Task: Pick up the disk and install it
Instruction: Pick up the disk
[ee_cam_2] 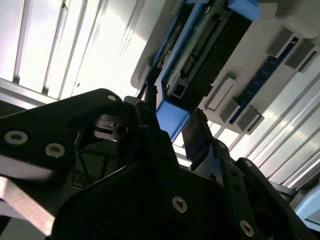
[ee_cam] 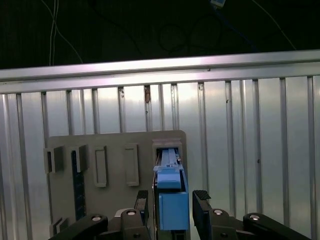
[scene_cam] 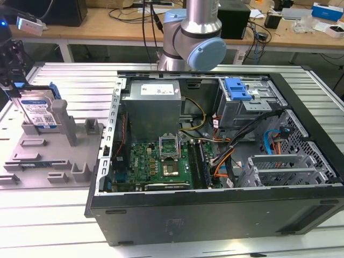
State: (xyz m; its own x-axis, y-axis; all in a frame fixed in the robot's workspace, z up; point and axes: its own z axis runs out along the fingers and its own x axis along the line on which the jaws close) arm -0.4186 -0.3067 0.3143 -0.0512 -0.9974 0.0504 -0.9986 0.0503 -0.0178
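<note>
The disk [scene_cam: 38, 111], silver with a white-and-blue label and a blue carrier frame, stands on edge in a slot of the grey holder [scene_cam: 51, 156] at the exterior view's left. My gripper [scene_cam: 15, 88] hangs over its upper end. In both wrist views the black fingers [ee_cam: 201, 200] straddle the blue frame [ee_cam: 172, 207], with thin gaps showing on each side, so the gripper [ee_cam: 172, 200] is open around the disk [ee_cam_2: 200, 45]. In the second wrist view the gripper [ee_cam_2: 172, 120] brackets the blue end piece.
An open computer case [scene_cam: 215, 209] lies to the exterior view's right of the holder, with a motherboard, a grey power supply [scene_cam: 153, 107] and a drive cage with a blue latch [scene_cam: 238, 88]. The arm [scene_cam: 193, 37] rises behind the case. Ribbed metal tabletop [scene_cam: 70, 80] surrounds everything.
</note>
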